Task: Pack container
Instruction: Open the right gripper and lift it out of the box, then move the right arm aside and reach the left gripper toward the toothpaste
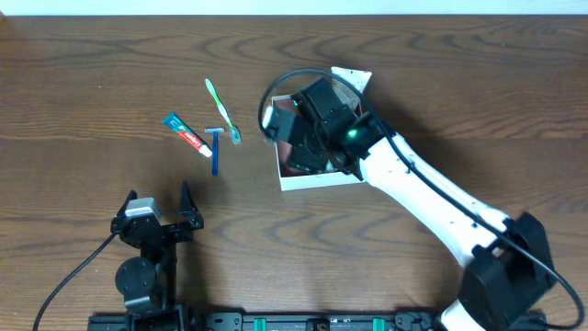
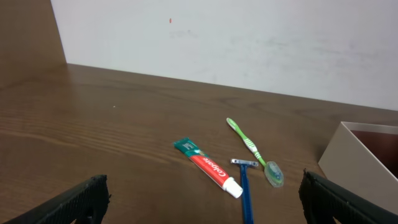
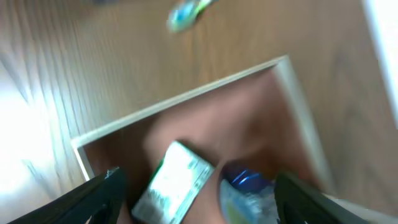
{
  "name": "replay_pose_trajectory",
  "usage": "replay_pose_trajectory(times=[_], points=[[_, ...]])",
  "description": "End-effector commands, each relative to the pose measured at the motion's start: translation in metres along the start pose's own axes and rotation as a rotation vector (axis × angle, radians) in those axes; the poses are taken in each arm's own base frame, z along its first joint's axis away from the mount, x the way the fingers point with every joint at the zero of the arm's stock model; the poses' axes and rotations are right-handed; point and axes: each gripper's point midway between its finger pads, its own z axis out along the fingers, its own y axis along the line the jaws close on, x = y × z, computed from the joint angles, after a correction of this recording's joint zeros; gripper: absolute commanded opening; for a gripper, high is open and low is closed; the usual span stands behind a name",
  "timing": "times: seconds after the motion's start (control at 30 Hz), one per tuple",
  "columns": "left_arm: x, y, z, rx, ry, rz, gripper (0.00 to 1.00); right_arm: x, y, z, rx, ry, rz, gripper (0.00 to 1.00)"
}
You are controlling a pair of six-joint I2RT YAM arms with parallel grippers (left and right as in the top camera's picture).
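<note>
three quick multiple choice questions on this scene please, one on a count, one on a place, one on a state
1. How many toiletries lie on the table outside the box? A. two B. three C. five
2. Where is the razor? A. against the box B. at the table's far edge C. between the toothpaste and the toothbrush
3. The left gripper is: A. open and empty B. shut on the razor C. shut on the toothbrush

Answers: 1 B, toothpaste, razor and toothbrush lie loose on the wood; 2 C, its head sits between those two; 3 A, its fingers stand wide apart and hold nothing.
</note>
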Motion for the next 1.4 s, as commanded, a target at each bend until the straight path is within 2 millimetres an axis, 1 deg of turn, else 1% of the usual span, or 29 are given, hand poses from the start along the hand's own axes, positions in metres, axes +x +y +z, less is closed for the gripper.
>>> replay_pose_trajectory(times=[0.0,0.07,0.1,0.17,0.23,0.3,0.4,0.47,0.57,0.73,0.8,0.87,0.93,1.0,1.17,1.23,1.37], points=[[0.015,0.001,0.001,0.0,0.047,0.012,0.98,-0.029,-0.033,-0.045,0.134,-0.092,0.164,0.76],[0.015,0.001,0.001,0.0,0.047,0.012,0.98,-0.026,-0.061,-0.067,0.253,-0.098,0.278,0.77],[0.015,0.001,0.001,0.0,0.047,0.012,0.98,-0.023,-0.073,-0.077,0.31,-0.101,0.332,0.8],[0.015,0.001,0.001,0.0,0.047,0.012,0.98,-0.009,-0.102,-0.102,0.433,-0.108,0.462,0.86],[0.015,0.001,0.001,0.0,0.047,0.012,0.98,0.009,-0.126,-0.123,0.532,-0.117,0.602,0.89],[0.015,0.001,0.001,0.0,0.047,0.012,0.98,0.032,-0.148,-0.139,0.588,-0.126,0.729,0.91],[0.015,0.001,0.001,0.0,0.047,0.012,0.98,0.073,-0.175,-0.151,0.655,-0.115,0.925,0.93],[0.015,0.001,0.001,0.0,0.047,0.012,0.98,0.102,-0.188,-0.154,0.685,-0.097,1.044,0.95],[0.015,0.001,0.001,0.0,0.047,0.012,0.98,0.141,-0.201,-0.152,0.693,-0.056,1.174,0.98],[0.015,0.001,0.001,0.0,0.047,0.012,0.98,0.197,-0.212,-0.132,0.695,0.056,1.294,0.99],[0.015,0.001,0.001,0.0,0.047,0.012,0.98,0.216,-0.215,-0.123,0.7,0.094,1.348,0.99],[0.015,0.001,0.001,0.0,0.047,0.012,0.98,0.23,-0.216,-0.114,0.698,0.123,1.385,0.99],[0.015,0.001,0.001,0.0,0.047,0.012,0.98,0.24,-0.216,-0.106,0.69,0.145,1.404,0.99],[0.015,0.001,0.001,0.0,0.047,0.012,0.98,0.248,-0.217,-0.103,0.69,0.162,1.416,0.99],[0.015,0.001,0.001,0.0,0.047,0.012,0.98,0.27,-0.224,-0.111,0.723,0.155,1.506,0.99],[0.015,0.001,0.001,0.0,0.047,0.012,0.98,0.277,-0.226,-0.114,0.71,0.144,1.533,0.99],[0.015,0.001,0.001,0.001,0.047,0.011,0.98,0.277,-0.225,-0.111,0.609,0.093,1.578,0.99]])
